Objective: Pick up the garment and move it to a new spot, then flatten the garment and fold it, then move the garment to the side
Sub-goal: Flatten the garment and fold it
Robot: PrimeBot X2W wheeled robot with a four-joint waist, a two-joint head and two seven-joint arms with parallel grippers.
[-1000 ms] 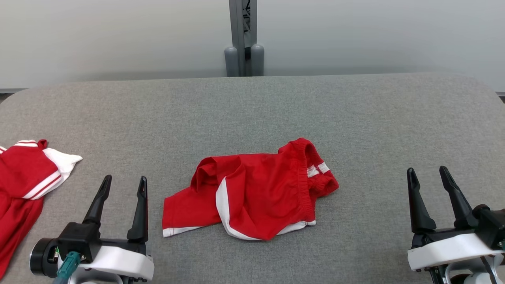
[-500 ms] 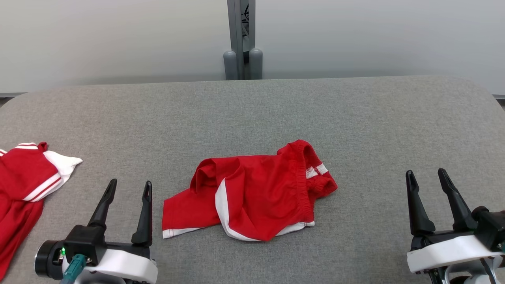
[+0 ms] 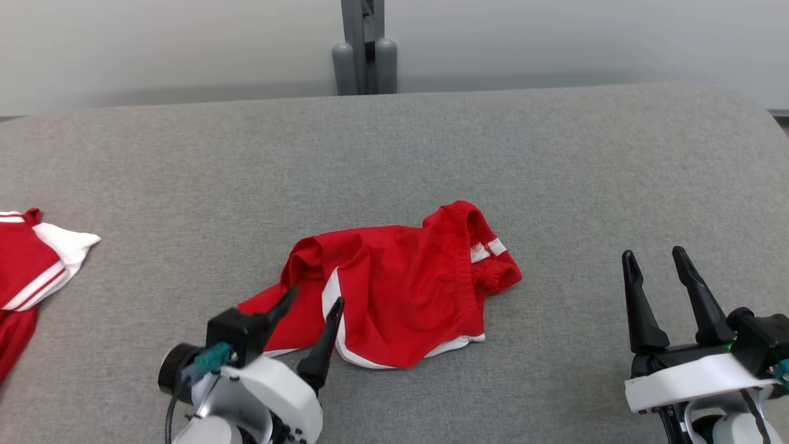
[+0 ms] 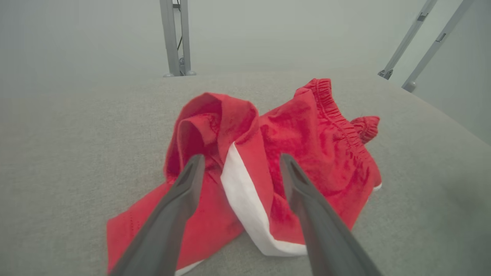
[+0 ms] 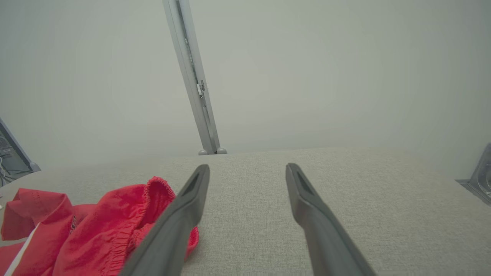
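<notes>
The garment (image 3: 400, 290) is a crumpled pair of red shorts with white trim and an elastic waistband, lying mid-table on the grey cloth. My left gripper (image 3: 314, 295) hangs open over its lower left part, tilted to the right, fingertips above a red fold and the white stripe. In the left wrist view the garment (image 4: 276, 153) lies between and beyond the spread fingers of the left gripper (image 4: 241, 161). My right gripper (image 3: 653, 256) stands open at the lower right, apart from the cloth. The right wrist view has the right gripper (image 5: 247, 168) empty, with the garment (image 5: 96, 222) at lower left.
A second red and white piece of clothing (image 3: 31, 265) lies at the table's left edge. A grey metal post (image 3: 360, 46) stands behind the far edge of the table (image 3: 555, 154). Bare grey cloth stretches to the right and toward the back.
My left gripper has swung right and forward, from beside the garment to over its lower left part. The head camera has tilted, shifting the scene up and left. The right gripper stays put.
</notes>
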